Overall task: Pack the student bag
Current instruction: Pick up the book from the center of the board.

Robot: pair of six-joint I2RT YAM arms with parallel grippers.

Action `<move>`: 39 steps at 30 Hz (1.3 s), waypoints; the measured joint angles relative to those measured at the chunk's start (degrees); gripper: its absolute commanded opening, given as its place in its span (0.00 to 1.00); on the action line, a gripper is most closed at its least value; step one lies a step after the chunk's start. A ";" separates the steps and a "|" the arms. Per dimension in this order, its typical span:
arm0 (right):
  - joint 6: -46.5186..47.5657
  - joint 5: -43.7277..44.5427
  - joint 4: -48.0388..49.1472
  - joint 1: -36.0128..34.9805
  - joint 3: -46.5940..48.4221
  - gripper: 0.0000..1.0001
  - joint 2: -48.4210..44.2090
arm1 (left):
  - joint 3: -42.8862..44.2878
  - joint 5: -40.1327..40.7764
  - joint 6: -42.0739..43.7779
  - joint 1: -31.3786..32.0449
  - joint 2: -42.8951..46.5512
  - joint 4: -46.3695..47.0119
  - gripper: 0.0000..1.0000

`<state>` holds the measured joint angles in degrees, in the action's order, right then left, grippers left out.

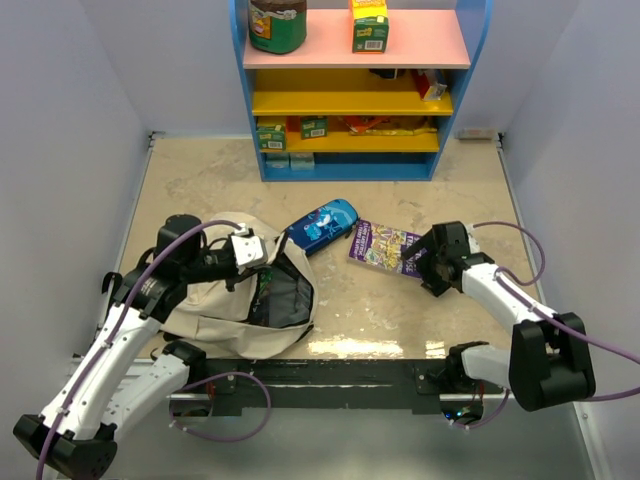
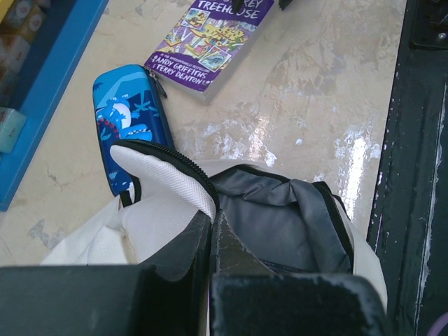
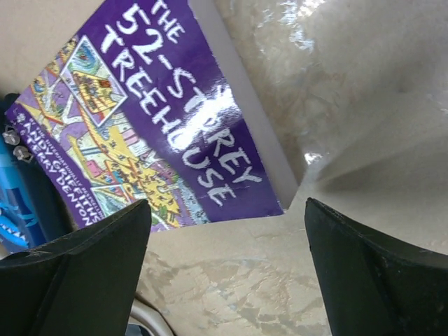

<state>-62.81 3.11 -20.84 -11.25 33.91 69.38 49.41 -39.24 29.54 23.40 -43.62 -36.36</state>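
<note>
Left gripper (image 1: 248, 250) is clenched on the rim of the student bag (image 1: 215, 305). In the left wrist view its two dark fingers (image 2: 175, 266) pinch the soft cream canvas right at the black zipper edge. The bag lies slumped on the table (image 1: 200, 180) near the left arm. Its mouth gapes open toward the middle of the table, showing crumpled dark grey lining inside. One padded cream flap with a ribbed texture and zipper trim curls up at the far side of the opening.

Just beyond that flap lies a blue pencil case (image 1: 322, 225), a rounded oblong with a glossy printed shell and a zip along its side. Beside it, toward the right arm, a thin paperback book (image 1: 385, 245) lies flat, its shiny purple cover crowded with yellow cartoon drawings and white lettering.

Right gripper (image 1: 420, 262) hangs over the near corner of the book with its jaws spread wide and nothing between them. The right wrist view shows its two black wedge-shaped fingers (image 3: 77, 273) far apart over the table's polished, marble-patterned beige surface.

At the far edge stands a blue shelf (image 1: 350, 168) with pink and yellow boards.
</note>
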 measured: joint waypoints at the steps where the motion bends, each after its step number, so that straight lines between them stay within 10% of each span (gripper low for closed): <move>1: 0.00 0.52 -0.20 0.09 -0.17 0.92 -0.02 | 0.00 -0.02 0.00 0.00 -0.11 0.02 0.00; 8: -0.28 1.07 0.85 0.09 -2.19 0.89 0.57 | 0.11 -0.46 -0.02 0.00 -0.74 0.11 0.00; 19: -0.11 1.40 11.32 0.13 -2.27 0.54 5.97 | 1.27 -0.66 0.04 0.00 -1.44 -0.28 0.00; 26: 0.68 1.40 14.71 0.39 -4.09 0.00 5.11 | 1.27 -1.09 0.02 0.00 -1.44 -0.28 0.00; 39: 3.67 2.14 2.69 -2.40 -0.28 0.00 -12.63 | 1.25 -1.31 0.04 0.00 -0.48 -1.18 0.00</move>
<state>-59.13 5.26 -18.15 -13.65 33.63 56.75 50.65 -40.56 29.58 23.40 -44.10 -37.54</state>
